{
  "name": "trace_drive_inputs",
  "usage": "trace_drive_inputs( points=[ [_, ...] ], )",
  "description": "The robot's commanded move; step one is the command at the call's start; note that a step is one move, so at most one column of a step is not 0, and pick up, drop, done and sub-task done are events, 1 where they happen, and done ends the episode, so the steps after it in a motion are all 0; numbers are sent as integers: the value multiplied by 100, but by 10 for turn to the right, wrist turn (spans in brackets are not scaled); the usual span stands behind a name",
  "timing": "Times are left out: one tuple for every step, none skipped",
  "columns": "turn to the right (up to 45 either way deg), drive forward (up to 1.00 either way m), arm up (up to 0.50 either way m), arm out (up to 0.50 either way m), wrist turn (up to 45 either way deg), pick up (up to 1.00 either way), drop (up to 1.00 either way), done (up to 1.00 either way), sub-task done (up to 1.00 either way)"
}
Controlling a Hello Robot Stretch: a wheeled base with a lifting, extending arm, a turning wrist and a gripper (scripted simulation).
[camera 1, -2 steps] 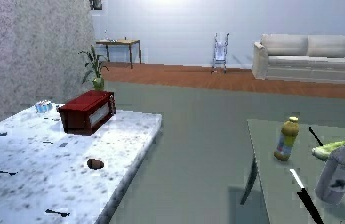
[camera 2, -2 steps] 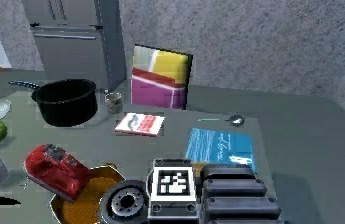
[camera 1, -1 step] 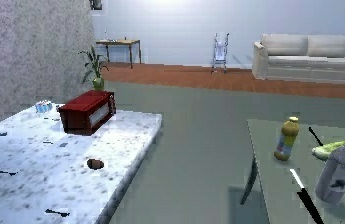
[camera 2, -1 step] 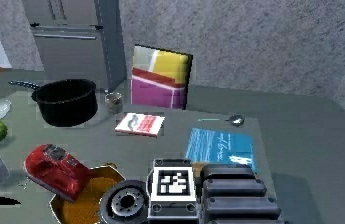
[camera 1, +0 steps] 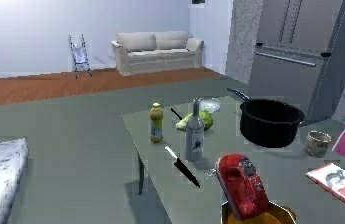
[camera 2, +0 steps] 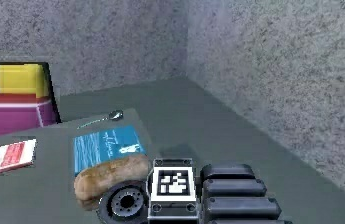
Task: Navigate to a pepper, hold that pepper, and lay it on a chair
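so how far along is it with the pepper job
Done: the robot stands at a table with bottles, a knife and a black pot. In hand: the gripper is near a brown loaf; I cannot tell whether it holds anything, or which thing is the pepper. Left: grasping the pepper and laying it on a chair.

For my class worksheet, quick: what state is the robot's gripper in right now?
Gripper: cannot tell whether it holds anything; a brown rounded loaf-like lump lies on the grey tabletop at its far end.

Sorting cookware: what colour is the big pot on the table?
The big round pot is black; forward view.
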Motion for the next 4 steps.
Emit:
trace_drive_inputs(
  points=[
    [240, 0, 0, 0, 0, 0, 0, 0, 0],
    [450, 0, 0, 0, 0, 0, 0, 0, 0],
    [-450, 0, 0, 0, 0, 0, 0, 0, 0],
    [-450, 0, 0, 0, 0, 0, 0, 0, 0]
  ],
)
